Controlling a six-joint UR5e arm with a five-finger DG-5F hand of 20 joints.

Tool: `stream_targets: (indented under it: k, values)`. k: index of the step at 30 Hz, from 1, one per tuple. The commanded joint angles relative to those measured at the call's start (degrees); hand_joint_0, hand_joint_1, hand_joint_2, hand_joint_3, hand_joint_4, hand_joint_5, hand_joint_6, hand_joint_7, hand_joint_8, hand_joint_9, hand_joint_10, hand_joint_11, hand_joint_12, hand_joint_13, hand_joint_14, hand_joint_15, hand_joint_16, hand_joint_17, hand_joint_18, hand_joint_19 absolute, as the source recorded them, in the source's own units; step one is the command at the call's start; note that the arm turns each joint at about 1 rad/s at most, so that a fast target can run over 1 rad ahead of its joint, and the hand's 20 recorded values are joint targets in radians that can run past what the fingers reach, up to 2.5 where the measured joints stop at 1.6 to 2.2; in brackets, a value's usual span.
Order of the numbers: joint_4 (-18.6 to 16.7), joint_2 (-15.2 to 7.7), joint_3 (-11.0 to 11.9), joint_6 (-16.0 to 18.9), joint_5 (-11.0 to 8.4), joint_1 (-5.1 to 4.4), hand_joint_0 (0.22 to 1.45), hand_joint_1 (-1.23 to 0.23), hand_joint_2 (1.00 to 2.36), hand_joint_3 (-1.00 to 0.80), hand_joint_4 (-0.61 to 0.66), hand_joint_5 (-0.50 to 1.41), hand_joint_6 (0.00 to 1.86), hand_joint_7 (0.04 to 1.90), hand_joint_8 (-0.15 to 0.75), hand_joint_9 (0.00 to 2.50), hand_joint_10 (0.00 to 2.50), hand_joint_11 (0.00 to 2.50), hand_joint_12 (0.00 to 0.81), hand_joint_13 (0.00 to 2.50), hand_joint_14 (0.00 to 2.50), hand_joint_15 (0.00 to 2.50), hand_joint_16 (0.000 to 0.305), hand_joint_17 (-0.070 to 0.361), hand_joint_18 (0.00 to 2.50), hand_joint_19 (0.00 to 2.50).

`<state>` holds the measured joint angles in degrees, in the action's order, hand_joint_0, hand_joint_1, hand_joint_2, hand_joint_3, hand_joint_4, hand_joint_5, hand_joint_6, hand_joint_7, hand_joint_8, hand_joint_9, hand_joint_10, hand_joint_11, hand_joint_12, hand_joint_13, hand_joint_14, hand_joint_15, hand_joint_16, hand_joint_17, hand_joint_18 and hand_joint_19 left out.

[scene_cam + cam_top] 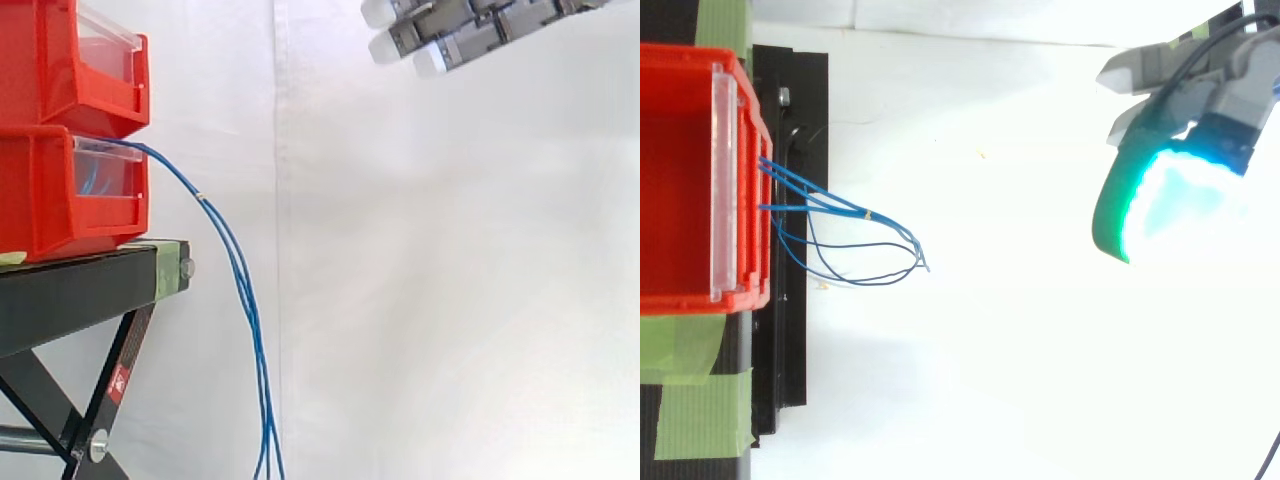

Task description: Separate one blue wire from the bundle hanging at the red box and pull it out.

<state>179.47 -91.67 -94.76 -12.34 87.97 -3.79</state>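
Side view is where the hand (pixel 472 33) is seen high at the upper right, well apart from the bundle of blue wires (pixel 247 300). Its fingers (pixel 385 47) are held nearly straight and loosely spread, and nothing is grasped between them. The reach toward the wires is judged to be the step in hand; none of the separating is done yet. It would be done best if the hand were brought down and across to the hanging stretch below the pale tie (pixel 203 197), where the strands are seen to part slightly, so that one strand alone can be pinched between the fingers. A grasp taken close to the tie would likely catch several together. The pull should then be made steadily away from the lower red bin (pixel 50 200), since a thin wire can slip or drag its neighbours. The wires are seen as thin, limp, bright blue strands, led out at the bin's clear front (pixel 105 175), arched outward past the edge of the black stand (pixel 80 285) and hung down out of the frame. From above, the same wires (pixel 845 206) are spread into loose loops beside the bin.
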Motion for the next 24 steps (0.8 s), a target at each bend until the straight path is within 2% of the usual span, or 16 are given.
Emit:
stream_targets:
  k: [1,4,7,10,11,13,14,16,17,19,21,23,24]
  values:
    - [-0.70,0.00,-1.74,-1.19,-0.52,-0.17,0.52,-0.70,1.00,-0.50,0.28,-0.22,0.50,0.83,0.292,0.24,0.01,0.21,0.348,0.00,0.00,0.12,0.058,0.131,0.00,0.30]
    - [-1.75,0.00,-2.80,-1.98,-1.22,-0.25,0.53,-0.71,1.00,-0.50,0.29,-0.21,0.50,0.84,0.293,0.26,0.00,0.21,0.348,0.01,0.00,0.12,0.058,0.130,0.00,0.29]
    - [-4.39,0.00,-4.56,-3.39,-3.07,-0.43,0.53,-0.71,1.00,-0.50,0.26,-0.21,0.50,0.81,0.288,0.28,0.00,0.20,0.347,0.03,0.00,0.12,0.057,0.129,0.00,0.29]
    - [-6.94,-0.18,-5.44,-5.68,-5.97,-0.52,0.52,-0.70,1.00,-0.50,0.24,-0.22,0.50,0.74,0.286,0.29,0.00,0.17,0.349,0.04,0.00,0.12,0.058,0.130,0.00,0.29]
    - [-7.64,-0.44,-6.49,-7.78,-7.99,-0.61,0.52,-0.69,1.00,-0.50,0.24,-0.22,0.50,0.73,0.287,0.30,0.01,0.17,0.350,0.04,0.00,0.12,0.058,0.131,0.00,0.29]
    - [-7.91,-0.53,-7.37,-9.02,-8.87,-0.78,0.51,-0.68,1.00,-0.50,0.23,-0.21,0.50,0.73,0.289,0.30,0.01,0.16,0.351,0.04,0.00,0.12,0.058,0.131,0.00,0.29]
    - [-11.77,-0.53,-9.57,-13.23,-11.59,-1.13,0.51,-0.67,1.00,-0.50,0.22,-0.21,0.50,0.73,0.289,0.31,0.00,0.17,0.352,0.04,0.00,0.12,0.058,0.131,0.00,0.29]
    - [-16.08,-0.53,-11.50,-16.93,-14.05,-1.57,0.51,-0.67,1.00,-0.50,0.23,-0.21,0.50,0.73,0.290,0.31,0.00,0.17,0.352,0.04,0.00,0.12,0.058,0.131,0.00,0.29]
    - [-16.08,-0.53,-11.50,-16.93,-14.05,-1.57,0.51,-0.66,1.00,-0.50,0.23,-0.21,0.50,0.73,0.290,0.31,0.00,0.18,0.352,0.05,0.00,0.12,0.058,0.131,0.00,0.29]
    - [-18.63,-2.46,-12.20,-18.51,-15.81,-1.84,0.51,-0.66,1.00,-0.50,0.24,-0.21,0.50,0.74,0.293,0.31,0.00,0.18,0.353,0.05,0.00,0.12,0.058,0.132,0.00,0.30]
    - [-18.89,-3.87,-12.29,-18.51,-16.07,-1.92,0.51,-0.65,1.00,-0.50,0.24,-0.21,0.50,0.74,0.293,0.31,0.01,0.19,0.354,0.05,0.00,0.12,0.058,0.132,0.00,0.30]
    - [-19.42,-6.42,-12.20,-17.89,-15.90,-2.01,0.51,-0.65,1.00,-0.50,0.25,-0.21,0.50,0.74,0.295,0.32,0.00,0.19,0.354,0.05,0.00,0.12,0.058,0.131,0.00,0.29]
    - [-19.42,-6.42,-12.20,-17.89,-15.90,-2.01,0.51,-0.64,1.00,-0.50,0.25,-0.21,0.50,0.75,0.295,0.32,0.00,0.19,0.354,0.05,0.00,0.12,0.058,0.131,0.00,0.29]
